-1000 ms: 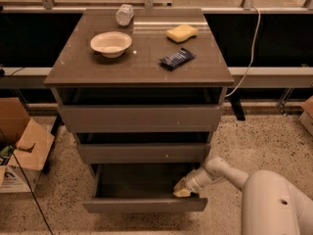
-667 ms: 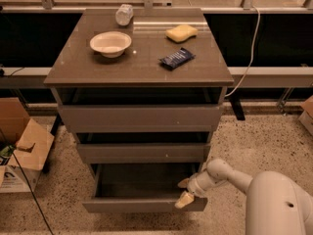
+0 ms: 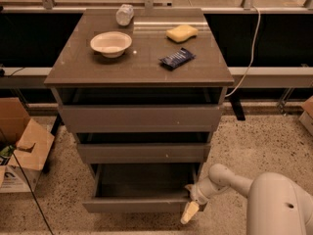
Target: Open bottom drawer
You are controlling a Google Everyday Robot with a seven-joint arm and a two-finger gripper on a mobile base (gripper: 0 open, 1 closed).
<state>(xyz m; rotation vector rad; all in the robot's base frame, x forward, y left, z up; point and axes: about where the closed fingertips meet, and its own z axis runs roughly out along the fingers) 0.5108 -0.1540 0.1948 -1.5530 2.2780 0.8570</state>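
Hanging low at the right front corner of the bottom drawer [image 3: 137, 205], the hand [image 3: 190, 210] is seen just beside the drawer's front panel. Its yellow end is pointed down and to the left. The hand is wide apart. It is held on a white arm [image 3: 230, 177] that is stretched in from the right.

The bottom drawer is pulled out, to the left of the hand, and its plain tray can be seen inside. Just above the hand the middle drawer [image 3: 142, 152] is found, and the top drawer [image 3: 139, 117] is set higher still. Both are pushed in further than the bottom one.

Far above the hand, on the top of the desk [image 3: 142, 75], a white bowl [image 3: 111, 43], a yellow sponge [image 3: 182, 33], a dark packet [image 3: 176, 58] and a clear crumpled bottle [image 3: 124, 14] are laid apart from each other. Far to the left of the hand, a cardboard box [image 3: 24, 146] is set on the floor.
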